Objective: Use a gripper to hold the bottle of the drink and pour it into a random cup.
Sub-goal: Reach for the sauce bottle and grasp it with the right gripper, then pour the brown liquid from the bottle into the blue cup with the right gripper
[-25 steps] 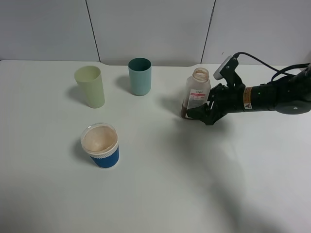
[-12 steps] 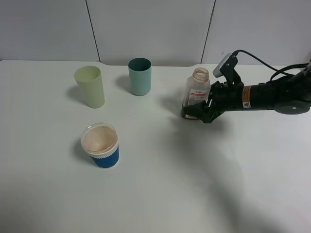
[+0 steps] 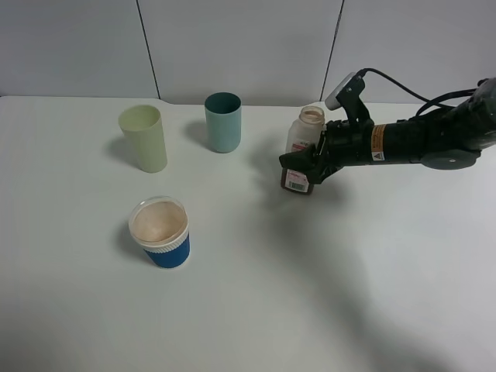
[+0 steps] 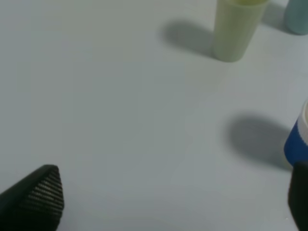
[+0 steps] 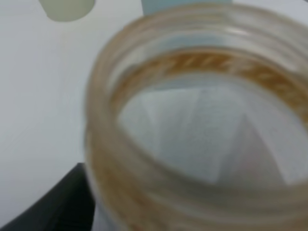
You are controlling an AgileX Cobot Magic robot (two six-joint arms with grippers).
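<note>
**Bottle in hand, pour not yet begun**

Finding 1. The right tool is clenched on the lower body of the bottle. In the high view the bottle sits tilted in the grip, its open neck uppermost and its base angled down toward the front of the table. It appears to be still resting on the table. The right wrist view is filled by the bottle's neck, blurred, with a brownish tint around the rim. No liquid is seen leaving it.

Finding 2. The blue cup stands upright toward the front left, well apart from the bottle. The green cup and the teal cup stand upright further back. The teal cup is the nearest to the bottle, but is not touching it.

Finding 3. The left tool is released. Its two tips show far apart at the edges of the left wrist view, with only bare table between them. It sits near the blue cup and is taking no part.

Assessment. The grasp is judged complete and the lift not yet made. Outstanding steps are lifting the bottle and carrying it across until its neck is over a cup, then tipping the neck downward to pour. No spill is visible on the table.
</note>
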